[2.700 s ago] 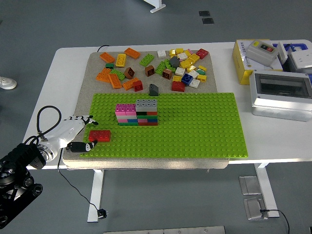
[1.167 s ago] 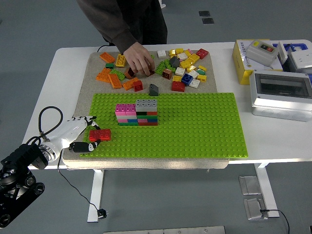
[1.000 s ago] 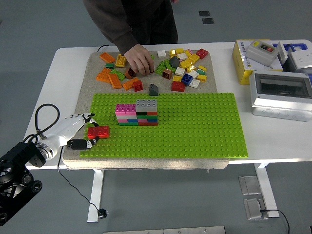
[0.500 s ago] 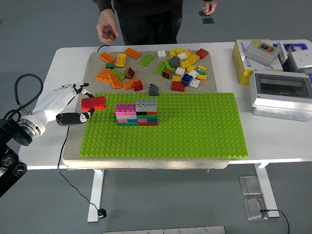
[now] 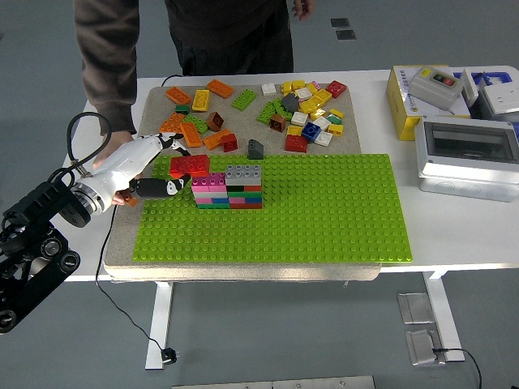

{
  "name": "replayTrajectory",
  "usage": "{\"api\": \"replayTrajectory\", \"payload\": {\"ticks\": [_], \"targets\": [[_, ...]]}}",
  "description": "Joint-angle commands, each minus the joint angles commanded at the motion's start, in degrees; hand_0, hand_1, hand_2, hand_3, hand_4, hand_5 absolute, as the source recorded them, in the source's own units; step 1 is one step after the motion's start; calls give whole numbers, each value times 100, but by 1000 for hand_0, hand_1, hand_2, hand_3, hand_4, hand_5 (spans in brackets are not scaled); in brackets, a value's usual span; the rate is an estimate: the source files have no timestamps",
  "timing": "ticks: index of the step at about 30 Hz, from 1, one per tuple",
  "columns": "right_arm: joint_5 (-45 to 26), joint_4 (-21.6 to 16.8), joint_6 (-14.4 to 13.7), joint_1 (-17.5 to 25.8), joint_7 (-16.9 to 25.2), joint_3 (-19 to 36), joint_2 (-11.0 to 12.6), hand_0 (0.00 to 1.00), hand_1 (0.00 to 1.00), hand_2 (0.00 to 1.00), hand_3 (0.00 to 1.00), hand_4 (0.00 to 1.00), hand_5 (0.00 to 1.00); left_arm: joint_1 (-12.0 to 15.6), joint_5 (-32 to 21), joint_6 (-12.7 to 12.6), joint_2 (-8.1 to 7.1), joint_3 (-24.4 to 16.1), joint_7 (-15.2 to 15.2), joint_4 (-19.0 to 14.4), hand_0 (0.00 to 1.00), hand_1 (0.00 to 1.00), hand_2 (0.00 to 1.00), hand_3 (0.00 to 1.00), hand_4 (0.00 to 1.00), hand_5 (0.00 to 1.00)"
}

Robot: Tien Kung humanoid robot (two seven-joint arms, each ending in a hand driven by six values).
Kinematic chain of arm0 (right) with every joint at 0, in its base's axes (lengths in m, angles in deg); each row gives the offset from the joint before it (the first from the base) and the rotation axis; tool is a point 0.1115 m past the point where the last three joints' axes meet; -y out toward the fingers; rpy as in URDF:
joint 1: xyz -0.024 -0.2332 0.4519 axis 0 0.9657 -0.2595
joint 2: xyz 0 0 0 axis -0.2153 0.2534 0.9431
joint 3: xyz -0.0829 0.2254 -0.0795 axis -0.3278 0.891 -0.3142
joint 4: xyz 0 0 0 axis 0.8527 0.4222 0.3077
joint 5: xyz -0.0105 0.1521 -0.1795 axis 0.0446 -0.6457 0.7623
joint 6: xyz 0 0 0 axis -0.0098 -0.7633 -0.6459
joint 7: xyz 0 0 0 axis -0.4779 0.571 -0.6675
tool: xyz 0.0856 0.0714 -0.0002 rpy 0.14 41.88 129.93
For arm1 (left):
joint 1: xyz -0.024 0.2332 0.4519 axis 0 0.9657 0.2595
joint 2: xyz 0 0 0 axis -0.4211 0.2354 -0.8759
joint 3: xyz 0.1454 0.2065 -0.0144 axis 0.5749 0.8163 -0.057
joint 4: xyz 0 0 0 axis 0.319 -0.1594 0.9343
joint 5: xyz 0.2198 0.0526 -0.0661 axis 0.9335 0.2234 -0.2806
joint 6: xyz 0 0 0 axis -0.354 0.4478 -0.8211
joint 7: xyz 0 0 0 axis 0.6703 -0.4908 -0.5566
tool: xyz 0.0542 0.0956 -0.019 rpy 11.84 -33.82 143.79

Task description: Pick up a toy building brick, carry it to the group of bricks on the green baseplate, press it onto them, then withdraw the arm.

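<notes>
My left hand (image 5: pixel 166 166) is shut on a red brick (image 5: pixel 189 165) and holds it just left of and slightly above the stack of bricks (image 5: pixel 228 187) on the green baseplate (image 5: pixel 324 211). The stack has pink bricks on its left top and grey bricks on its right top, over coloured layers. The red brick is next to the pink top; I cannot tell whether it touches. My right arm is out of view.
A pile of loose bricks (image 5: pixel 276 109) lies on the grey mat behind the baseplate. A person (image 5: pixel 203 32) stands at the far side, one sleeve (image 5: pixel 105 65) hanging near my left arm. Boxes (image 5: pixel 458 130) stand at the right.
My left hand lifted the red brick from the baseplate's left front edge and carried it up and right to the stack. The person took a brick from the pile and then reached in near my left hand.
</notes>
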Motion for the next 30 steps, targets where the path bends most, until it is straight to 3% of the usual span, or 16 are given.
{"api": "replayTrajectory", "payload": {"ticks": [11, 30], "targets": [[-30, 0, 8, -21, 19, -30, 3, 728, 717, 738, 686, 396, 822, -274, -105, 100, 345, 222, -39, 504, 970, 928, 930, 562, 573, 221], [-152, 0, 22, -62, 57, -171, 27, 728, 718, 738, 686, 396, 822, -651, -252, 215, 581, 643, -90, 935, 970, 928, 930, 563, 577, 224]]}}
